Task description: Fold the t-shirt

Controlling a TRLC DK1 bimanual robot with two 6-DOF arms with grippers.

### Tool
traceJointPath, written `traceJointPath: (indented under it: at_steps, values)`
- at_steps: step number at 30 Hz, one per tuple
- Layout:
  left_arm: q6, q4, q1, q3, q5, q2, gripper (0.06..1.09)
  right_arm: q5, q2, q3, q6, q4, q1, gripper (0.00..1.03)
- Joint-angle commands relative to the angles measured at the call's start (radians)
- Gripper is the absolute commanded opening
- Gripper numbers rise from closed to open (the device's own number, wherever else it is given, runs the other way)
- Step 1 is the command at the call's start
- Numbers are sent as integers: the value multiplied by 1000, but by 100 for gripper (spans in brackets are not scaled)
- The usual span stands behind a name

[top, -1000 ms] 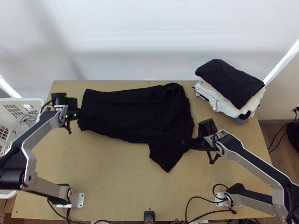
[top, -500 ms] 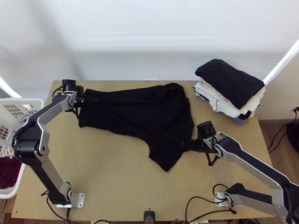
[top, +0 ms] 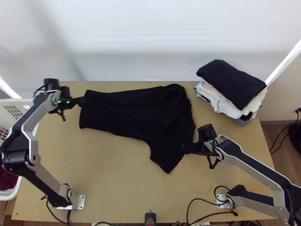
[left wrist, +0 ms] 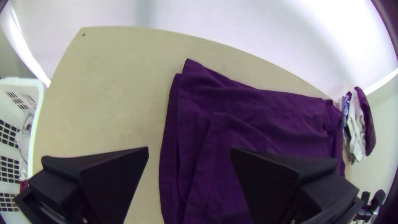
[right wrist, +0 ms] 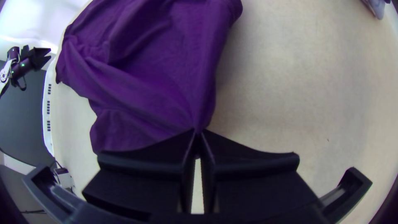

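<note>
1. One right hand (top: 185, 147), two fingers nipped together, gripping the t-shirt (top: 131, 113) by its edge.
2. The t-shirt, one, black, lies spread and creased on one table (top: 113, 173), stretching from the right hand across toward the left hand (top: 82, 101).
3. The left hand, one, has two fingers wide apart, one over the shirt's end, one over the table.
4. One pile of clothes (top: 222, 103), beyond the right hand, has one black piece (top: 231, 83) on top.
</note>
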Motion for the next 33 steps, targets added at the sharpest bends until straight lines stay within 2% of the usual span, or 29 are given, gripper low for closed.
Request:
traceJointPath:
  at_steps: [1,6,7,10,11,33]
  values:
    - [65,-82,54,-37,123,-20,84,12,9,-26,19,-5,4,3]
    - [116,-111,83,-98,202,-26,83,12,12,-26,21,-4,4,3]
    - [119,-111,84,-109,211,-26,80,12,13,-26,21,-4,4,3]
    - [124,-105,89,-129,251,-24,42,12,16,-25,21,-4,4,3]
    - [122,-104,88,-132,251,-24,38,12,18,-23,21,-4,4,3]
    - [164,-73,92,-178,247,0,38,16,36,-6,19,-4,6,3]
